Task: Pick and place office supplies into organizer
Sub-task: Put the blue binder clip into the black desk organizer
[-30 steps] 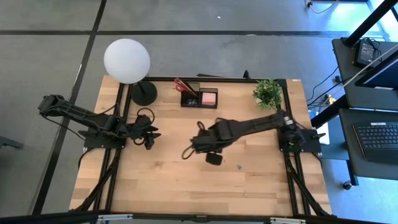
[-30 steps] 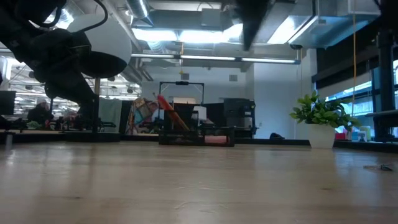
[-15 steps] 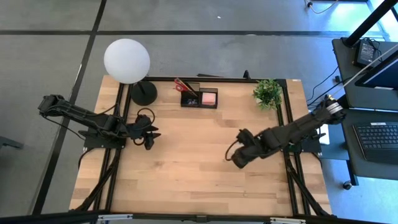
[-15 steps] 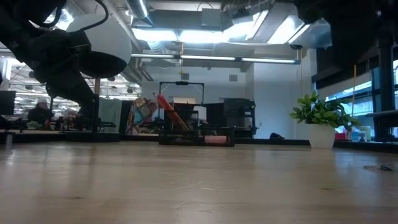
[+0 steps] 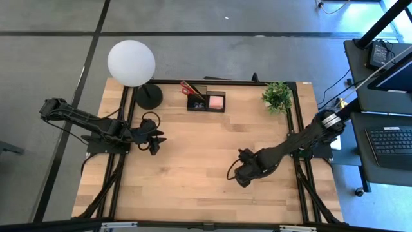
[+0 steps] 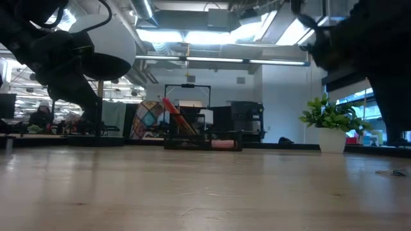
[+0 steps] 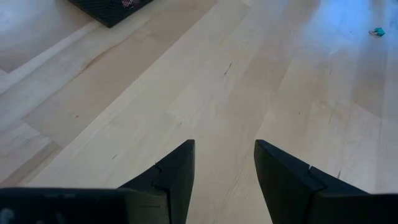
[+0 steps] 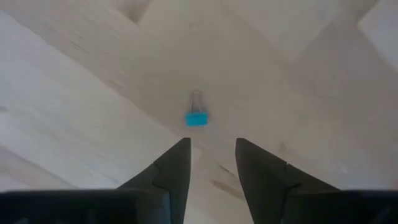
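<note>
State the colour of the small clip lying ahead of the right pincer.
Blue clip with silver wire handles; right wrist view.

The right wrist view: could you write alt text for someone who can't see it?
A small blue binder clip lies on the pale wooden table, just ahead of the right hand, whose two dark fingers stand open and empty, aimed at it.

pale wooden table; on it organizer, lamp base, potted plant, blue clip
</note>
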